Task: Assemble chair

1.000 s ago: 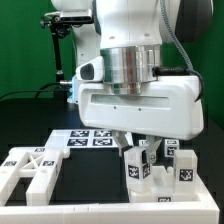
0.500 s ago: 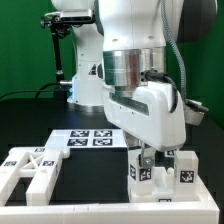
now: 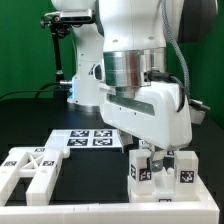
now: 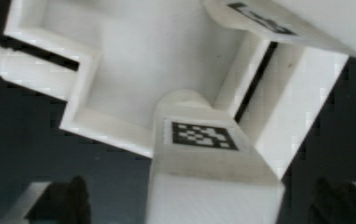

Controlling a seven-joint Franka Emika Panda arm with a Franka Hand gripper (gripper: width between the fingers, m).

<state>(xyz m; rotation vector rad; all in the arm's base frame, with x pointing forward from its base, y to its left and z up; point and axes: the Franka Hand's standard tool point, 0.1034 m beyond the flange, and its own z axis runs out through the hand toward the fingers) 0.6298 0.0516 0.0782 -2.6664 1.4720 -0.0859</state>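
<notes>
The fingers (image 4: pixel 65 202) are dark blurs cut by the edge; the cross-braced frame (image 3: pixel 20 172) runs off-frame.

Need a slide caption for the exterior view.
Panda gripper at upright tagged chair pieces; cross-braced frame at the exterior view's left, marker board behind.

The chair parts (image 3: pixel 30 168) are smooth matt white plastic. The arm (image 3: pixel 152 115) has a glossy white plastic shell and a smooth, silvery metal collar (image 3: pixel 125 68). The surface (image 3: pixel 95 172) is matt black. The marker board (image 3: pixel 62 139) is matt white.
</notes>
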